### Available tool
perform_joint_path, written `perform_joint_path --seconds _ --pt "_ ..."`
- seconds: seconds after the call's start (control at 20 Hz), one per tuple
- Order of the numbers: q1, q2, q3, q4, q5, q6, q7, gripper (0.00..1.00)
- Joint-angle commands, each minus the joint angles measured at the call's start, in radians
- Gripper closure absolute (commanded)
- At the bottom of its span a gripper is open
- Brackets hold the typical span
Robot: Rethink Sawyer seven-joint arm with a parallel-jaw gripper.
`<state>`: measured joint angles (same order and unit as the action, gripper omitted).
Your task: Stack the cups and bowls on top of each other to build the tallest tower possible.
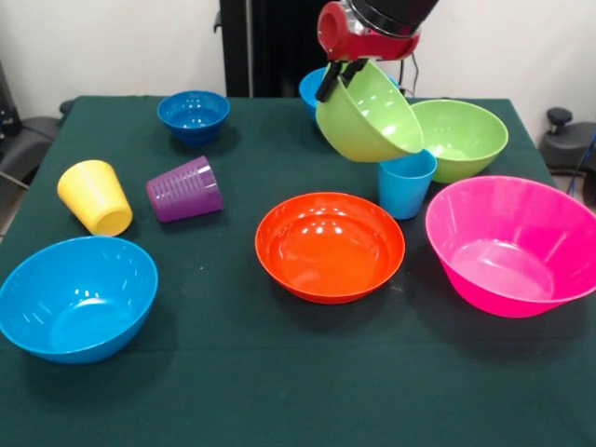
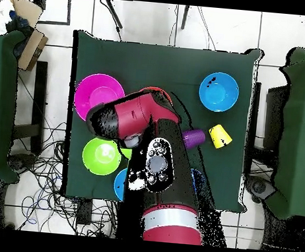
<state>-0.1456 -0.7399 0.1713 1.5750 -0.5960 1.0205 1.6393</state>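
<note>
Gripper (image 1: 337,76) clamped on rim of lime green bowl (image 1: 372,114), held tilted in the air, opening turned toward second lime green bowl (image 1: 463,138). Hangs directly above light blue cup (image 1: 406,183), almost touching its rim. Cup upright, between orange bowl (image 1: 330,246) and pink bowl (image 1: 507,244). Glossy, smooth, undamaged.

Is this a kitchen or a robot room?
Most likely a robot lab, not a kitchen. The robot arm works at a table with a green cloth, loose cables trail over the tiled floor, and the plastic bowls, like the orange one, sit empty.
</note>
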Motion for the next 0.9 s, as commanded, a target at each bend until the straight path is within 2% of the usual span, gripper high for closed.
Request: perform_joint_path --seconds 0.05,0.9 --pt "0.044 0.042 0.0 -0.05 0.023 0.054 0.133 1.0" --pt "0.09 0.058 -0.046 -0.099 0.108 0.11 0.138 1.0"
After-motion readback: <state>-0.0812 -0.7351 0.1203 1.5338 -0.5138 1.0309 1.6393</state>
